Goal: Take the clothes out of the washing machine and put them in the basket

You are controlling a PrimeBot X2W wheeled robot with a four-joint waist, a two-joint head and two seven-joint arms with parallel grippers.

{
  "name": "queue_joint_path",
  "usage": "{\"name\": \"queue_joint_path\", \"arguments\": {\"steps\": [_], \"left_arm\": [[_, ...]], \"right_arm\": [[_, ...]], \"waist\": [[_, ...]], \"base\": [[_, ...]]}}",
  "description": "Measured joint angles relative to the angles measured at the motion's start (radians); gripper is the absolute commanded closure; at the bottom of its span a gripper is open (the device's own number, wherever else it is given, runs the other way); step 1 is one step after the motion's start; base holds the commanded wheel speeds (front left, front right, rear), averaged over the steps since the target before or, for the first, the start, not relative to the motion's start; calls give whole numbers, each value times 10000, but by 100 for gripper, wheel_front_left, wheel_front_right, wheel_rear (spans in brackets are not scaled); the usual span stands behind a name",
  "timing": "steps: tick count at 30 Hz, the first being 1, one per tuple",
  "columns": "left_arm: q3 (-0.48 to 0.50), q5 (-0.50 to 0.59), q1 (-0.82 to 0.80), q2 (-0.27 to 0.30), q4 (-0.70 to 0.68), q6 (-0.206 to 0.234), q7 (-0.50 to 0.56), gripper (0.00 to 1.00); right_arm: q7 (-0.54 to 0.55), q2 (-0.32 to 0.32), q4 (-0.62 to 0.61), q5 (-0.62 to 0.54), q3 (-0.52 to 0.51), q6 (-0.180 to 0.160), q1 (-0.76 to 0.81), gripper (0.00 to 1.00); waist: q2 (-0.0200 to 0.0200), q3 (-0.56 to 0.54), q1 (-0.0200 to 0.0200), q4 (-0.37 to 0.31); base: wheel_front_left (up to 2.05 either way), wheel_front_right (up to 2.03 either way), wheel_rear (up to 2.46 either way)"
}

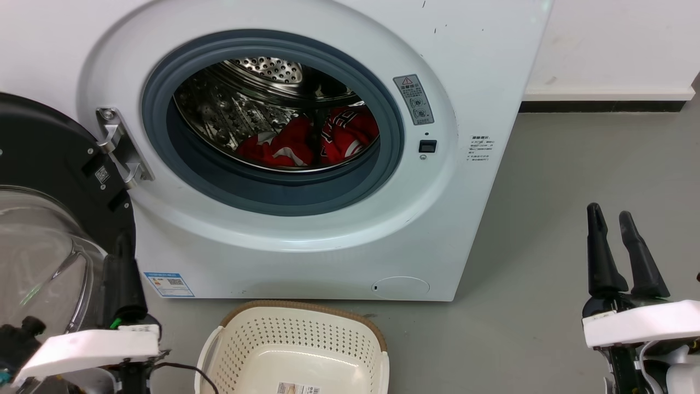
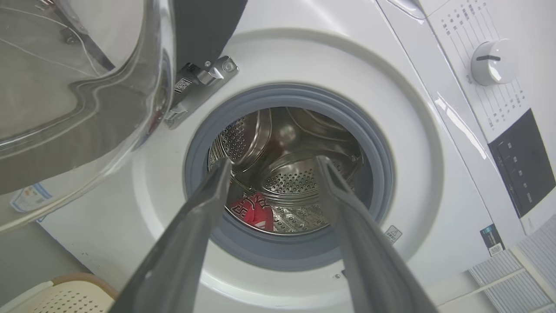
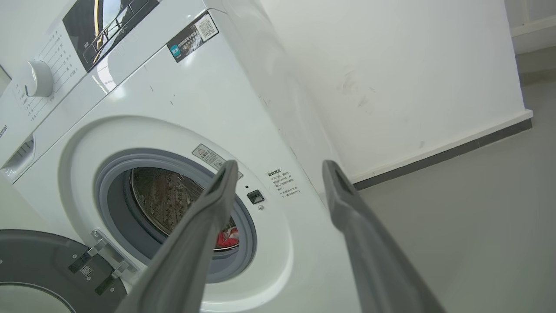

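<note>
The washing machine stands with its black-framed glass door swung open to the left. Red clothes with white lettering lie low in the steel drum, also seen as the clothes and the clothes. The cream basket sits on the floor just before the machine, with nothing in it. My left gripper hangs low by the door, and it is open, aimed at the porthole. My right gripper is open over the floor at the right, fingers spread and holding nothing.
The glass door bowl bulges close to my left arm. Grey floor lies to the machine's right, ending at a white wall with a dark baseboard. A control knob sits on the machine's top panel.
</note>
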Motion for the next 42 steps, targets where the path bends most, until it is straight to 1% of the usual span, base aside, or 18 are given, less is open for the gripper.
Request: {"name": "queue_joint_path", "arguments": {"steps": [4, 11, 16, 23, 33, 42], "left_arm": [[-334, 761, 89, 0, -414, 12, -148, 0], [-805, 2190, 292, 0, -989, 188, -368, 0], [-1083, 3039, 390, 4, -1135, 359, -506, 0], [-1547, 4282, 586, 8, -1108, 366, -686, 0], [-2238, 6155, 731, 13, -949, 757, -945, 0], [-2663, 7083, 802, 138, -700, 1218, -1137, 0]], "right_arm": [[-119, 0, -224, -702, 100, 0, 49, 0], [-372, -2, -581, -2090, 370, 0, 120, 0], [-500, -2, -767, -2847, 504, 0, 156, 0], [-698, -2, -869, -3787, 577, 0, 338, 0], [-940, -4, -756, -4844, 752, 2, 569, 0], [-1162, -6, -546, -5651, 809, 2, 762, 0]], "waist": [[0, 6, 0, -1], [0, 32, 0, -6], [0, 40, 0, -9], [0, 41, 0, -11], [0, 50, 0, -21], [0, 38, 0, -29]], "base": [[0, 0, 0], [0, 0, 0], [0, 0, 0], [0, 0, 0], [0, 0, 0], [0, 0, 0]]}}
